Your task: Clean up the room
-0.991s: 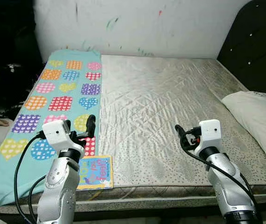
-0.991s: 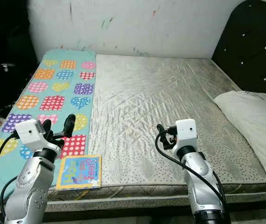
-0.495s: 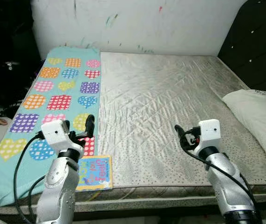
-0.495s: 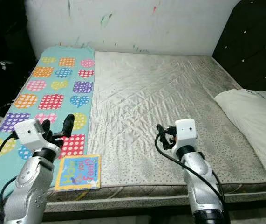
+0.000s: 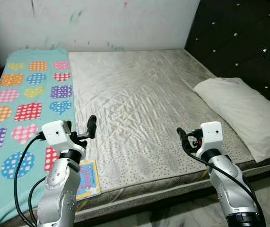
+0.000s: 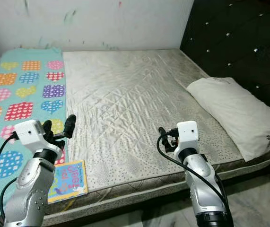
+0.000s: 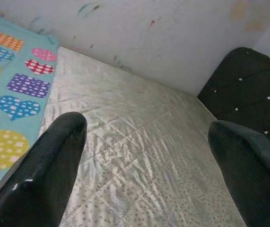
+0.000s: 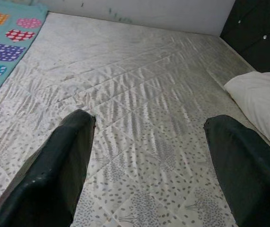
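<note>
A colourful children's book [image 6: 68,179] lies flat at the bed's front edge, on the corner of a teal blanket [image 5: 26,94] printed with hearts. My left gripper [image 6: 59,126] hovers open well above and behind the book, with nothing between its fingers. My right gripper [image 6: 163,136] is held open over the front middle of the bare quilted mattress [image 5: 135,104], also empty. A white pillow [image 5: 239,113] lies on the bed's right side. Both wrist views look across the mattress between spread black fingers [image 7: 54,161] [image 8: 64,161].
A dark tufted headboard [image 5: 239,42] rises along the right. A white wall with paint marks [image 5: 101,23] backs the bed. Pale floor [image 6: 267,208] shows below the bed's front right corner.
The whole picture has shifted left, so the camera has turned to the right. The pillow and headboard now show more fully. Both arms hold the same pose.
</note>
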